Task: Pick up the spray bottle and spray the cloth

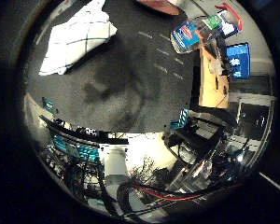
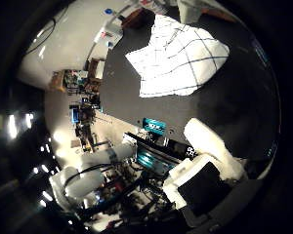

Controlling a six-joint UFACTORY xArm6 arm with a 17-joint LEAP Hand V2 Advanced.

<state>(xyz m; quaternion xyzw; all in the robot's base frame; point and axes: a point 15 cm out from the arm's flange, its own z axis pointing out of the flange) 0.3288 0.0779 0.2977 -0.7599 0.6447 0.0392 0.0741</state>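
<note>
The spray bottle (image 1: pixel 203 29) is seen standing upright on the dark table (image 1: pixel 130 84), well apart from the cloth (image 2: pixel 178 56). The hand (image 2: pixel 210 165) is held above, empty, fingers relaxed.

A clear spray bottle (image 1: pixel 198 31) with a blue label and a red trigger is standing upright at the edge of the dark worktop (image 1: pixel 130 84). A white cloth (image 2: pixel 178 56) with thin dark check lines is lying rumpled and loosely folded, well apart from it.
</note>
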